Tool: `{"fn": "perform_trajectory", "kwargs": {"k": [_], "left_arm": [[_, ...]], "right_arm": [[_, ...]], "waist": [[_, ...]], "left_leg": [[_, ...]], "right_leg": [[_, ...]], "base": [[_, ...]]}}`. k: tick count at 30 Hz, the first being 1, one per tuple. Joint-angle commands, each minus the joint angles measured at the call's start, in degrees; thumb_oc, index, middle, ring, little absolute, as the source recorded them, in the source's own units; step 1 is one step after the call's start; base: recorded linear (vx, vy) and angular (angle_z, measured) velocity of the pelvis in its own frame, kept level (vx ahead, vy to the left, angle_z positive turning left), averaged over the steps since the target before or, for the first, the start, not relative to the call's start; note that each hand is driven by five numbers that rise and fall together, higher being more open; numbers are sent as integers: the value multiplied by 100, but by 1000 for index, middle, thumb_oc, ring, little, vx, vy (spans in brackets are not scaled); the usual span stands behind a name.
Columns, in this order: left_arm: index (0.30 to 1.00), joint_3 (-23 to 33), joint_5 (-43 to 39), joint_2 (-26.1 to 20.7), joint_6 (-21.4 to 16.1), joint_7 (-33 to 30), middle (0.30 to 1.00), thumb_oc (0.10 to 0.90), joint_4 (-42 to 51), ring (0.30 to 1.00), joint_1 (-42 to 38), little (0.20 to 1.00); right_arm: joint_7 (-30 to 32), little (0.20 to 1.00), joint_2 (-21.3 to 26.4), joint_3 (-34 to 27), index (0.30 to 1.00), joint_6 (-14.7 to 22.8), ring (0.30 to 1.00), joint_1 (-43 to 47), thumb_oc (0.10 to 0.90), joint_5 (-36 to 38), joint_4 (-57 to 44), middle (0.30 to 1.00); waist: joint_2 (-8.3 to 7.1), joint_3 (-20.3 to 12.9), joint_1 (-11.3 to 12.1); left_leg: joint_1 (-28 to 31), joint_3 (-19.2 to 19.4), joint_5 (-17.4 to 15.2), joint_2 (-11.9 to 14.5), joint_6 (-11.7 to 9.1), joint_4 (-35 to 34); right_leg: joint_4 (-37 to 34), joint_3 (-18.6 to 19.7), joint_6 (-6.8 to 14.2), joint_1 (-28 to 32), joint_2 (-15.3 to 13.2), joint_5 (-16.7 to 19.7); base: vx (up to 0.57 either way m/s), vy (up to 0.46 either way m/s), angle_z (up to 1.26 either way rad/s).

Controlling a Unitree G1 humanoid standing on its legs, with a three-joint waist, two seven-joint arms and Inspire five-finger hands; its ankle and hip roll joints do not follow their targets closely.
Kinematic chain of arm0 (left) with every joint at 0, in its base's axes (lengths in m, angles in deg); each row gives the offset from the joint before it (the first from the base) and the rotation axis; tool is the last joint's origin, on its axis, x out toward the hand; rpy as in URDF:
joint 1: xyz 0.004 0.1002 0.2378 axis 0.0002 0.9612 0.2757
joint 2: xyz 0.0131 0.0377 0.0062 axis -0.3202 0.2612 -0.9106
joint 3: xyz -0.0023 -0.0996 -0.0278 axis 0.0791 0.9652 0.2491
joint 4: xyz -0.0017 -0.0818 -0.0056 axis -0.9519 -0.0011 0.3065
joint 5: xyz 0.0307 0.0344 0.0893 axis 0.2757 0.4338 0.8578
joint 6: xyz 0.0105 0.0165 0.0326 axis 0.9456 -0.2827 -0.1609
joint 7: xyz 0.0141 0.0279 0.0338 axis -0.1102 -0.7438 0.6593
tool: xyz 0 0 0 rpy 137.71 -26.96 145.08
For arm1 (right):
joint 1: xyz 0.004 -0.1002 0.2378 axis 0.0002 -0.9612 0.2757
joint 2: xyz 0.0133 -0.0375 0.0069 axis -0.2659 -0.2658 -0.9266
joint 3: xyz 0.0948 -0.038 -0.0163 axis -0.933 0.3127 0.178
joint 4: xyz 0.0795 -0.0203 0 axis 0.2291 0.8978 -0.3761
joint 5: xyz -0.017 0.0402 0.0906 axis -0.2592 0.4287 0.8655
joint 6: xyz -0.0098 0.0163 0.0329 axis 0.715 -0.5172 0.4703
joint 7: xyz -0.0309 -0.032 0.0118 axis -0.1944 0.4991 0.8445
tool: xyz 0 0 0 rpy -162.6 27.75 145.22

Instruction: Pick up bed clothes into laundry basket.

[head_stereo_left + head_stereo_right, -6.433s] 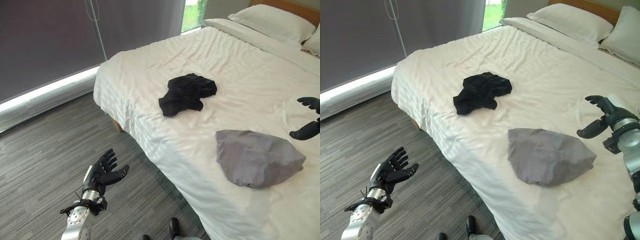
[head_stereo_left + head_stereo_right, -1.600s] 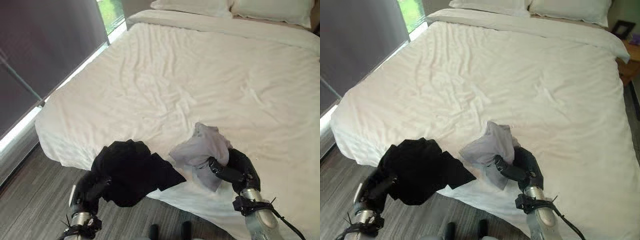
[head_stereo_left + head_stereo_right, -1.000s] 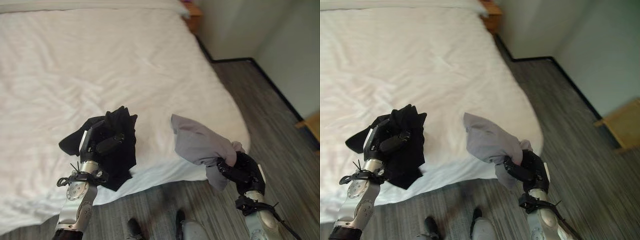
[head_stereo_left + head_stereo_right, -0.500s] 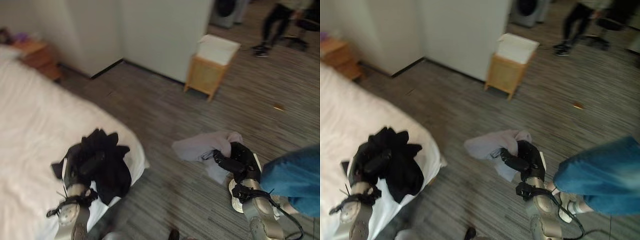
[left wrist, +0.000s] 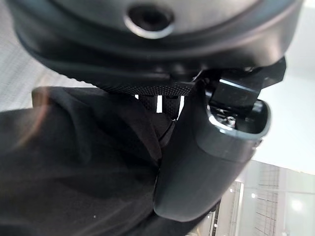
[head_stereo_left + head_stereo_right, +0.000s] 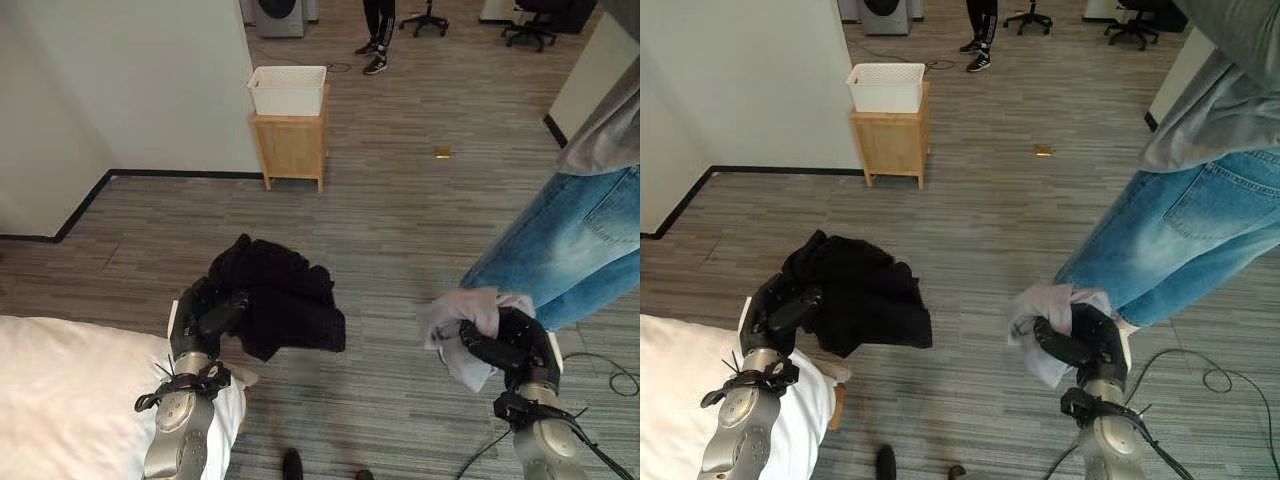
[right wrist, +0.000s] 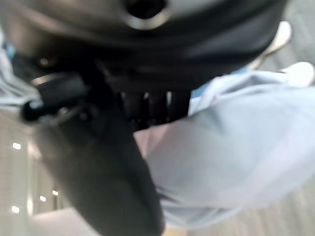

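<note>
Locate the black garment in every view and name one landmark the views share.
Left eye view: black garment left of centre, clutched by left hand.
Right eye view, left of centre.
Left wrist view, against the palm.
Right wrist view: grey garment instead.
Landmark: white basket.

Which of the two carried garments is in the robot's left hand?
The black garment, bunched in the left hand; the grey garment is gripped by the right hand.
</note>
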Motion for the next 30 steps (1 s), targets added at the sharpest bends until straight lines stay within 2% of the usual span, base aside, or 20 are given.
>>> {"fn": "perform_trajectory", "kwargs": {"k": [1,3,4,9,10,15,17,19,20,21,22,23,24,25,26,27,29,30], "left_arm": [[300,399,94,-312,-651,127,300,400,512,300,-159,300],[300,392,91,-326,-642,138,300,400,515,300,-122,300],[300,240,993,-808,-372,18,300,400,77,300,-601,300],[300,216,899,-760,-376,17,300,400,47,300,-525,300],[300,302,852,-747,-391,-48,300,400,31,300,-565,300],[300,399,802,-800,-430,-165,300,400,22,300,-645,300],[300,462,781,-933,-454,-260,300,400,33,300,-793,300],[300,448,802,-982,-401,-233,300,400,15,300,-776,300],[300,437,794,-1005,-393,-208,300,400,28,300,-748,300],[300,382,814,-1017,-351,-153,300,400,15,300,-727,300],[300,347,824,-1009,-326,-103,300,400,8,300,-728,300],[300,318,833,-998,-315,-79,300,400,19,300,-705,300],[300,283,822,-993,-302,-57,300,400,33,300,-709,300],[300,283,822,-993,-302,-57,300,400,34,300,-709,300],[300,252,761,-1004,-313,-30,300,400,102,300,-727,300],[300,246,724,-1012,-322,-17,300,400,128,300,-717,300],[300,241,694,-1066,-349,-31,300,400,98,300,-820,300],[300,236,691,-1070,-354,-31,300,400,89,300,-824,300]], "right_arm": [[-256,300,83,-147,300,676,300,881,400,-16,-745,300],[-254,300,54,-108,300,655,300,898,400,-47,-712,300],[-473,300,-78,-79,300,306,300,288,400,223,-234,300],[-467,300,-148,-5,300,363,300,416,400,292,-236,300],[-429,300,-42,60,300,353,300,580,400,232,-260,300],[-358,300,2,21,300,403,300,726,400,247,-261,300],[-292,300,83,73,300,443,300,963,400,121,-269,300],[-294,300,60,142,300,447,300,999,400,41,-299,300],[-317,300,33,165,300,413,300,1003,400,-2,-336,300],[-362,300,18,198,300,413,300,951,400,-32,-416,300],[-384,300,-10,206,300,384,300,891,400,-41,-402,300],[-405,300,-24,211,300,352,300,851,400,-78,-380,300],[-393,300,-54,215,300,347,300,810,400,-66,-381,300],[-393,300,-54,215,300,347,300,809,400,-66,-381,300],[-357,300,-104,175,300,339,300,739,400,-44,-381,300],[-343,300,-106,149,300,336,300,708,400,-50,-374,300],[-295,300,-91,78,300,360,300,720,400,-21,-348,300],[-294,300,-93,77,300,360,300,718,400,-20,-348,300]], "waist": [[-289,-421,236],[-287,-432,260],[-430,-58,365],[-434,-142,397],[-453,-148,446],[-446,-130,497],[-380,12,536],[-328,178,560],[-232,264,520],[-149,414,449],[-41,475,366],[2,517,315],[13,518,266],[12,519,264],[-25,467,222],[-31,449,163],[-142,373,56],[-103,398,44]], "left_leg": [[204,-31,-866,183,-69,618],[228,-29,-882,177,-59,619],[-60,-113,-769,288,-269,430],[69,-5,-858,295,-244,425],[74,47,-886,279,-232,438],[11,-46,-904,181,-165,450],[-49,-176,-976,53,41,515],[20,-189,-1032,-62,240,594],[155,-202,-1055,-39,309,556],[291,-262,-1070,-41,379,546],[362,-370,-1039,57,384,490],[472,-423,-1075,88,382,468],[568,-411,-1126,109,356,460],[571,-413,-1126,107,356,459],[691,-359,-1300,144,258,468],[744,-397,-1405,165,202,483],[917,-480,-1603,183,24,442],[952,-494,-1621,229,20,443]], "right_leg": [[-159,-48,209,-144,-177,41],[-151,-65,211,-116,-188,37],[-144,-438,635,-462,-680,228],[-315,-527,673,-353,-688,286],[-360,-513,720,-359,-721,349],[-248,-520,767,-385,-803,290],[809,-419,876,-853,-924,162],[2139,-316,1064,-1293,-1055,541],[2694,-332,1097,-1552,-1114,847],[3560,-183,1121,-1877,-1095,929],[3996,-55,1061,-2242,-885,836],[4113,-12,1029,-2456,-884,821],[4012,3,1007,-2556,-1019,909],[4014,2,1007,-2554,-1021,907],[3330,-102,995,-2679,-1487,1022],[2940,-129,1019,-2614,-1555,1012],[1633,-37,1055,-2536,-1590,919],[1535,-96,1054,-2433,-1558,947]], "base": [[12,5,6],[14,7,5],[20,8,7],[59,22,5],[48,38,-2],[54,70,-1],[-5,160,9],[9,190,3],[93,212,-9],[115,158,-6],[151,87,17],[206,2,38],[172,-18,51],[327,-123,37],[357,-150,31],[516,-245,24],[365,-215,19],[483,-303,5]]}}
